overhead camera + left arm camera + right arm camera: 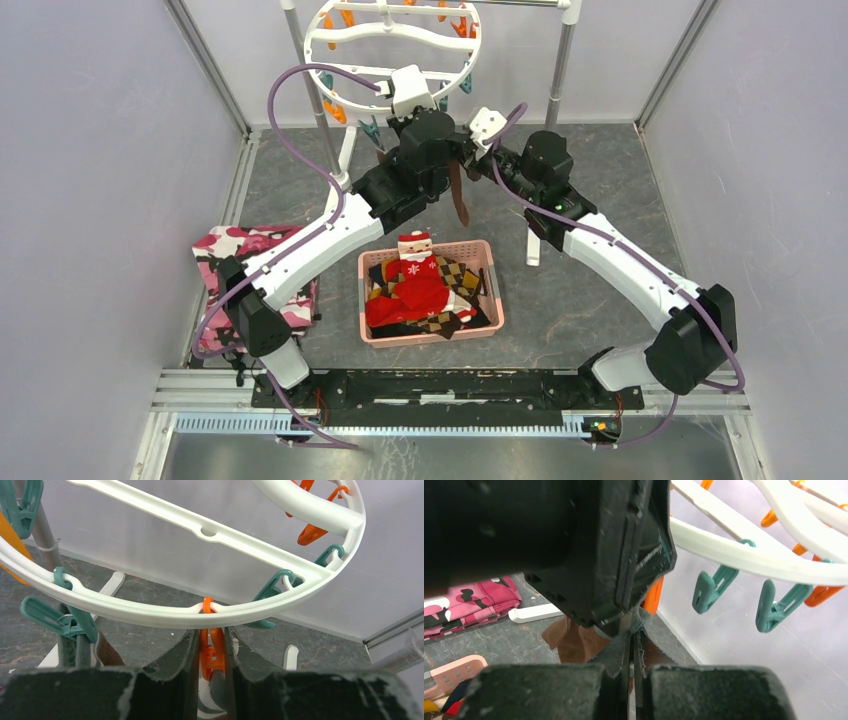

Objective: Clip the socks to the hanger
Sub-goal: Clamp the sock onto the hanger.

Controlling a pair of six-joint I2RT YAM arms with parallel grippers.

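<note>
One move at a time: with left gripper (pixel 212 645) clamped on orange clip (pixel 209 659) at hanger's (pixel 150 615) near rim, hold it wide. With right gripper (pixel 631 645) pinching sock (pixel 458 195) just beneath that rim, feed its top deep between prongs before easing off.

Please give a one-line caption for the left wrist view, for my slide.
Left hand pinches an orange clip under the white hanger, striped sock cuff below.
</note>
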